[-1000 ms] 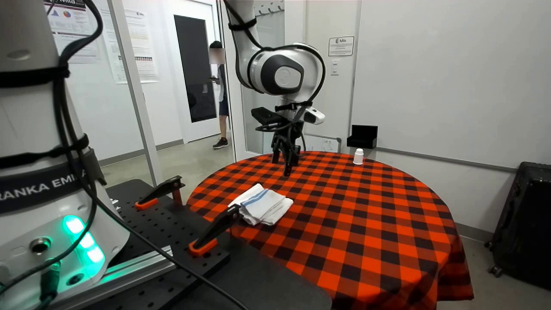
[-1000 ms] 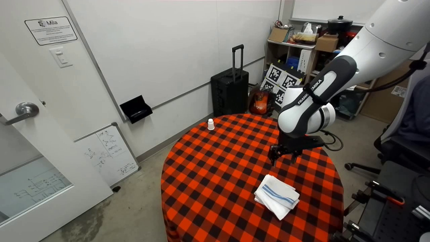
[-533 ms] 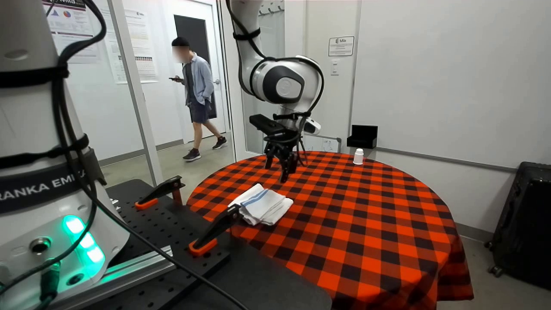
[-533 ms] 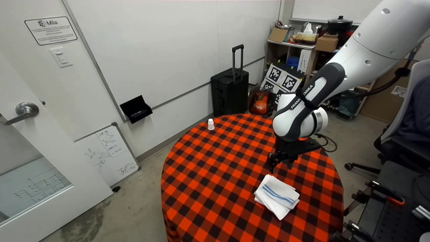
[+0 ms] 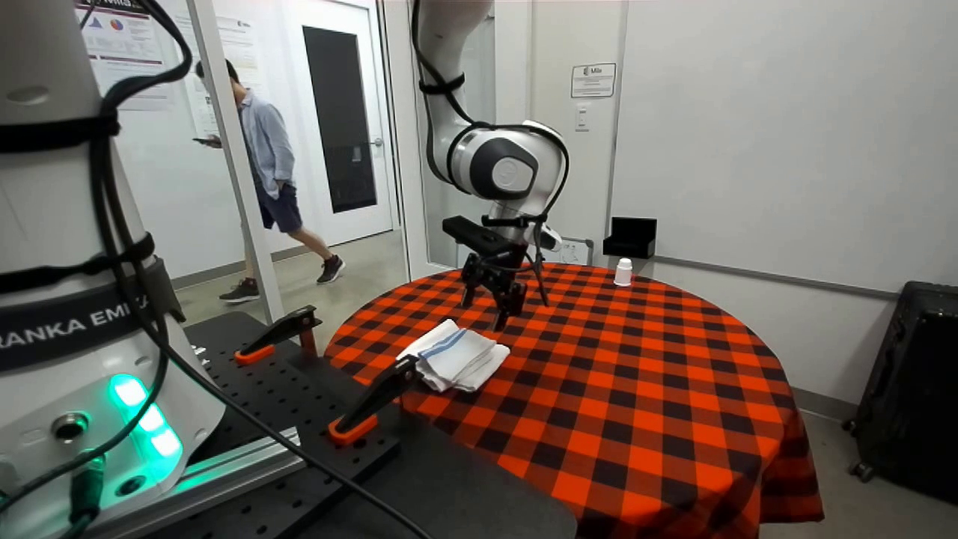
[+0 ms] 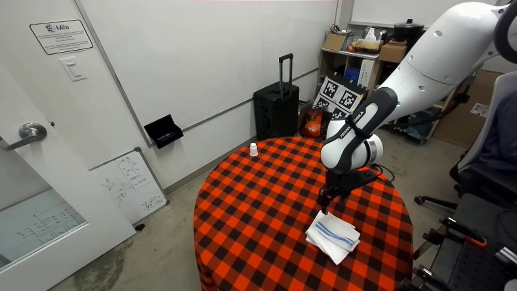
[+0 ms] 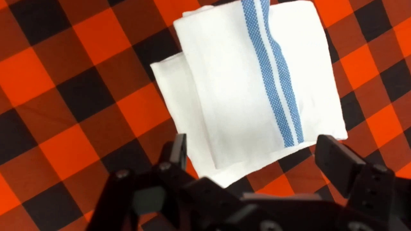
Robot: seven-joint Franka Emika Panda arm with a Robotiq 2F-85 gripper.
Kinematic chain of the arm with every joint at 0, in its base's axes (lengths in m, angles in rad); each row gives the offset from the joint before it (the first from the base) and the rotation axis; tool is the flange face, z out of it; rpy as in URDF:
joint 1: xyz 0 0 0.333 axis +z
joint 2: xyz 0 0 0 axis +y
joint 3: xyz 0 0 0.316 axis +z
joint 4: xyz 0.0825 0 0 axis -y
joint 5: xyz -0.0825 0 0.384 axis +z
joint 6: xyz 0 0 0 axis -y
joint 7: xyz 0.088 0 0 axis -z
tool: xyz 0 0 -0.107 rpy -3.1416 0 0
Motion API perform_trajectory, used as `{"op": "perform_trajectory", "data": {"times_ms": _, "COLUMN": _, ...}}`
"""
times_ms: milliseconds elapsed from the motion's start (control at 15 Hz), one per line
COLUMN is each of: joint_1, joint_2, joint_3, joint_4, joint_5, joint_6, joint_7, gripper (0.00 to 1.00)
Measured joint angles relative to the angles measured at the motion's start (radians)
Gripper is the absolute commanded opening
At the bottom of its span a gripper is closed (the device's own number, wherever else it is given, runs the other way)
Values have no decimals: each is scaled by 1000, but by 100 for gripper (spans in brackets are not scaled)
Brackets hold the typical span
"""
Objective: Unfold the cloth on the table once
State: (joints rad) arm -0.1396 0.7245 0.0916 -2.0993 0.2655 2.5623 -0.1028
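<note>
Though nearer cloth, pincer agape.

cloth was white w/ 2 blue stripes (thin white line btwn them). table was red & blk check, dk-red squares mixed in. gripper was blk, arm white w/ dk grey, clamps blk & orange, suitcase blk, base lights bright green.

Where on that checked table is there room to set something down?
The broad stretch of table between the white container and the folded cloth looks bare. It's also bare around the cloth, with the open gripper hanging close by.
</note>
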Motion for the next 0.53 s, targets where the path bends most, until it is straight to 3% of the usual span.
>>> {"op": "perform_trajectory", "data": {"times_ms": 533, "joint_1": -5, "joint_2": 90, "joint_3": -1, "joint_4": 113, "joint_5": -30, "joint_6": -66, "joint_7": -60, "gripper": 100}}
